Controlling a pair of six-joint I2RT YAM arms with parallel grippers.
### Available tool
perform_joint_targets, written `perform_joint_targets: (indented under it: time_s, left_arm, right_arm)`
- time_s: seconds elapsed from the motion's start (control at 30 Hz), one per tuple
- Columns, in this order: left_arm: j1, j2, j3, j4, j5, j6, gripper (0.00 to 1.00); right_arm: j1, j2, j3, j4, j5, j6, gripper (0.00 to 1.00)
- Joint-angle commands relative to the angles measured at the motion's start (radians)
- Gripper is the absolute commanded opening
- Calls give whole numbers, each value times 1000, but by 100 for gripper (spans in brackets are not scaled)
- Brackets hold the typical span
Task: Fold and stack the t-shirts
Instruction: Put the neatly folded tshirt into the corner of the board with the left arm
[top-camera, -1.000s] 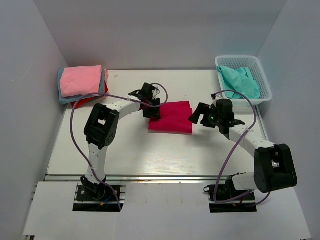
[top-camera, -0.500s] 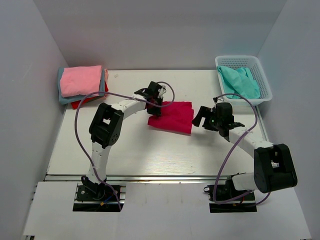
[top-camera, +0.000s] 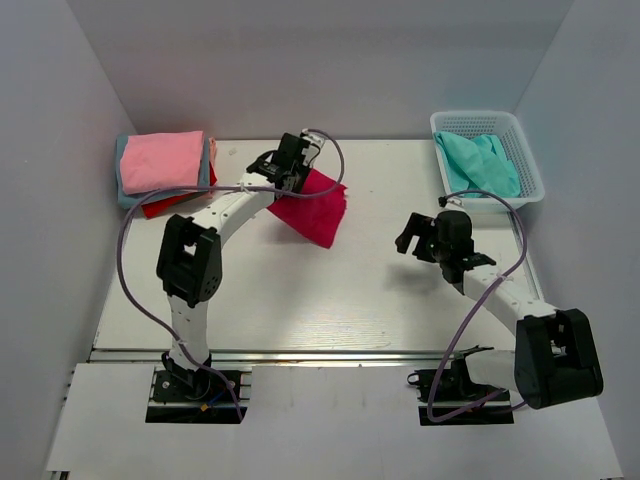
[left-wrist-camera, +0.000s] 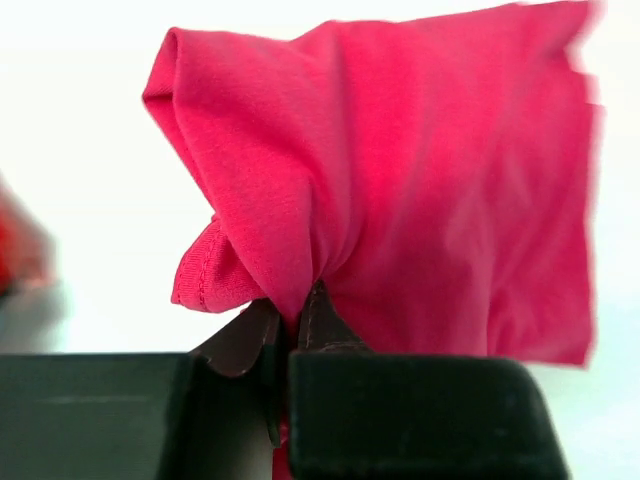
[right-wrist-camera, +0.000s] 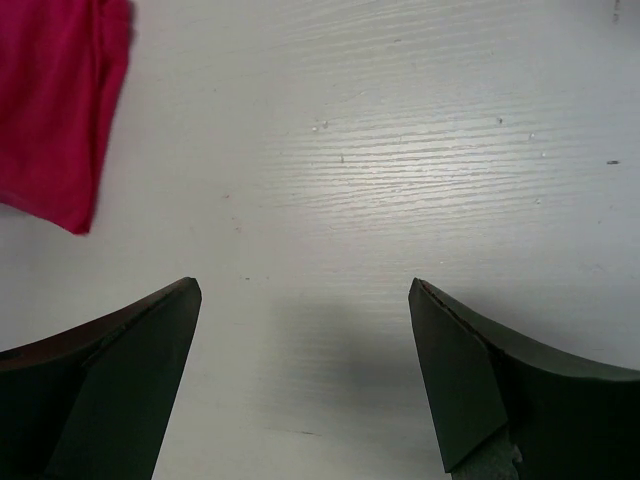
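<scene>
My left gripper (top-camera: 298, 177) is shut on the folded crimson-magenta t-shirt (top-camera: 315, 207) and holds it lifted above the table's back middle; the cloth hangs down to the right. In the left wrist view the shirt (left-wrist-camera: 420, 190) bunches where the gripper (left-wrist-camera: 292, 310) pinches it. A folded stack sits at the back left: a light pink t-shirt (top-camera: 160, 160) on a grey-blue one (top-camera: 123, 185) and a red one (top-camera: 170, 204). My right gripper (top-camera: 408, 233) is open and empty over bare table (right-wrist-camera: 400, 160), to the right of the shirt. The shirt's corner shows in the right wrist view (right-wrist-camera: 55, 110).
A white mesh basket (top-camera: 527, 165) at the back right holds a crumpled teal t-shirt (top-camera: 480, 163). White walls close in the left, back and right sides. The arm bases stand at the near edge.
My left gripper has lifted the crimson-magenta shirt off the table's middle and carried it back and left, toward the stack. My right gripper has drawn slightly to the right, away from it.
</scene>
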Motion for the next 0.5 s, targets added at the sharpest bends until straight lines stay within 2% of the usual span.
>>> perform_joint_targets:
  time_s: [0.0, 0.27, 0.47]
  left_arm:
    - [24, -113, 48, 16, -130, 117, 0]
    - [113, -145, 174, 13, -231, 272, 0]
    - [198, -169, 232, 8, -231, 341, 0]
  right_arm:
    - [-5, -16, -3, 28, 59, -22, 90]
    - [-5, 39, 39, 2, 82, -25, 90]
    - [-15, 53, 55, -10, 61, -21, 90]
